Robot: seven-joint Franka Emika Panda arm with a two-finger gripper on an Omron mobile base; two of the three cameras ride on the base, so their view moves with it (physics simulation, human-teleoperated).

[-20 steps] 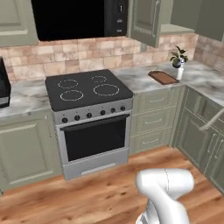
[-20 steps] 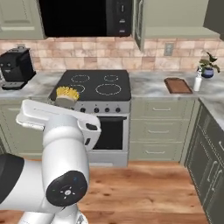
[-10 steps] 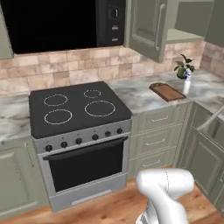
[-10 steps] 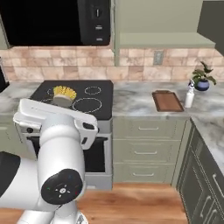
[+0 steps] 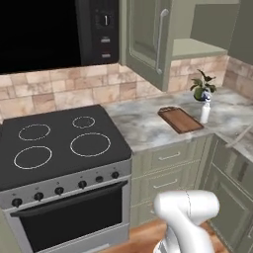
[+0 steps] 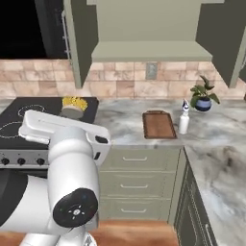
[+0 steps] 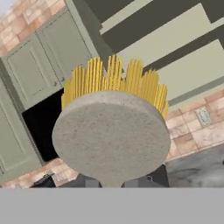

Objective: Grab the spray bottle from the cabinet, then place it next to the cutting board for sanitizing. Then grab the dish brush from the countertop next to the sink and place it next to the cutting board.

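The dish brush (image 7: 111, 131) was held by the closed gripper (image 7: 111, 183); on the marble countertop (image 6: 120, 125), the spray bottle (image 6: 183, 118) was set beside the cutting board (image 6: 158, 125).

We see the left base view from behind the arm, high up, facing forward and down over the stove (image 5: 59, 143) and countertop (image 5: 143, 123), with the cutting board (image 5: 180, 119) at mid-distance to the right. The right base view faces the open cabinet (image 6: 151, 50) more squarely and has the same cutting board (image 6: 158, 125) near centre. Both share stove, countertop, board and cabinet. The hand view sits very close behind the dish brush (image 7: 111, 131), tilted, angled up at the cabinets.
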